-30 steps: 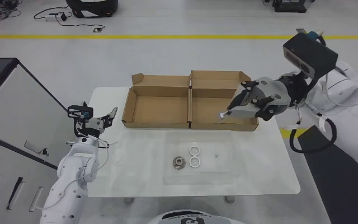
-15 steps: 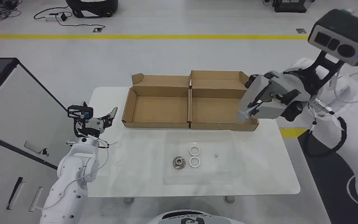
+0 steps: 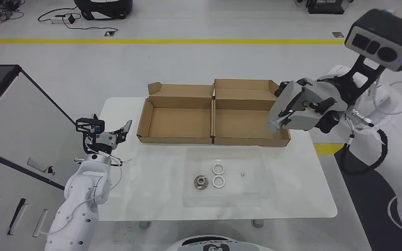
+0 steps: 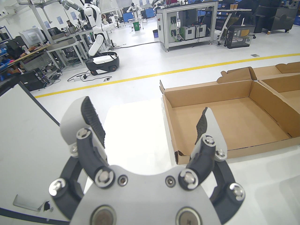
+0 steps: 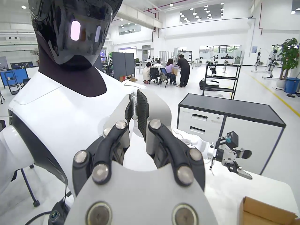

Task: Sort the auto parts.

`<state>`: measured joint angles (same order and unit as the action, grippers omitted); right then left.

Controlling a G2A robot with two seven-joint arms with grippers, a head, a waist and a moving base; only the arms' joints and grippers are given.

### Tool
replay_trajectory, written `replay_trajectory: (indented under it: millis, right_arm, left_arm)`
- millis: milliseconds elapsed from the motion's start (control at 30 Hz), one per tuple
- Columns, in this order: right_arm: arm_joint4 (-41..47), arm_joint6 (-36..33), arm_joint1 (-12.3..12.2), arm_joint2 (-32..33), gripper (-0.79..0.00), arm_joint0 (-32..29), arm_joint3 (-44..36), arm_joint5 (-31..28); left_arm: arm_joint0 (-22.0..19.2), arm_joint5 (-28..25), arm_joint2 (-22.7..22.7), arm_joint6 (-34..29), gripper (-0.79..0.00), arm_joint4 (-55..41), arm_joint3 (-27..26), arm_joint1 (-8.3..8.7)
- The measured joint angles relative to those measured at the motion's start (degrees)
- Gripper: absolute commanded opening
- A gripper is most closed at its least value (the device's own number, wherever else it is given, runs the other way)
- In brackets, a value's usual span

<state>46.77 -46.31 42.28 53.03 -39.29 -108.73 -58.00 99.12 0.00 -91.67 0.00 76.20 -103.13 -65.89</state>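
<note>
Clamping a threaded bolt (image 5: 134, 110) in my right gripper (image 5: 136, 100) above the right box (image 3: 239, 123); nothing looks sorted yet, and the rings (image 3: 218, 169) lie near it.

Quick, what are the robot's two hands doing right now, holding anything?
Left gripper: jaws open, holding nothing.
Right gripper: jaws closed on a small threaded bolt.

One threaded bolt (image 5: 134, 108) gripped; rings (image 3: 218, 176), hub (image 3: 200, 182) on table (image 3: 295, 188).
</note>
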Motion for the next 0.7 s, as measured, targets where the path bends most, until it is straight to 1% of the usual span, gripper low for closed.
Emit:
replay_trajectory:
  millis: [633,700]
  right_arm:
    - [0.0,0.0,0.0,0.0,-0.785,0.0,0.0,0.0]
    - [-0.5,0.8,0.1,0.3,-0.785,-0.4,-0.4,0.8]
  left_arm:
    - [0.0,0.0,0.0,0.0,0.0,0.0,0.0,0.0]
    - [0.0,0.0,0.0,0.0,0.0,0.0,0.0,0.0]
